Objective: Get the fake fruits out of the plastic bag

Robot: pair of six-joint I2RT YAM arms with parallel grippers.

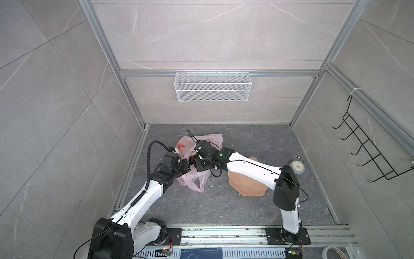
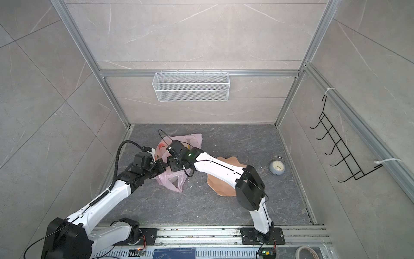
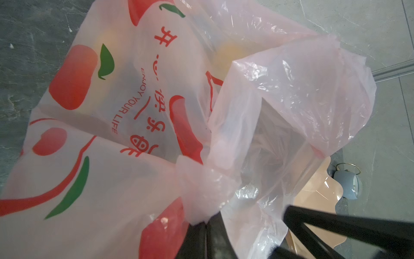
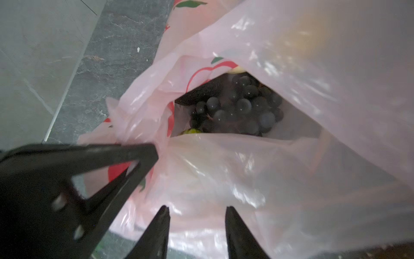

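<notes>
- Nearest the lens, the left arm (image 1: 143,197) and right arm (image 1: 251,167), glossy white shells with black joints, reach from the front rail and meet over the bag.
- Under everything lies the table (image 1: 224,206), a dark, veined, matt stone-look surface; no fruit shows on it.
- Thin, crinkly and translucent, the plastic bag (image 1: 195,179) lies left of centre on the table, pale pink with red and green print. Its mouth gapes in the right wrist view.
- Just beside the bag sits the peach scalloped plate (image 1: 244,183), smooth and partly under the right arm; its visible part carries nothing.
- On the bag's rim the left gripper (image 3: 201,222) is clamped on a bunched fold, propping the mouth up.
- At the mouth the right gripper (image 4: 197,213) hovers over the film with jaws apart and empty.
- Inside the bag lies the grape bunch (image 4: 239,107), dull purple-black beads, with a dark ridged piece (image 4: 201,92) and a yellow-green scrap (image 4: 192,131) touching it.
- Through the film show blurred yellow shapes (image 3: 230,52).
- Every fruit visible is inside the bag, so the emptying looks barely begun and all the removals remain.
</notes>
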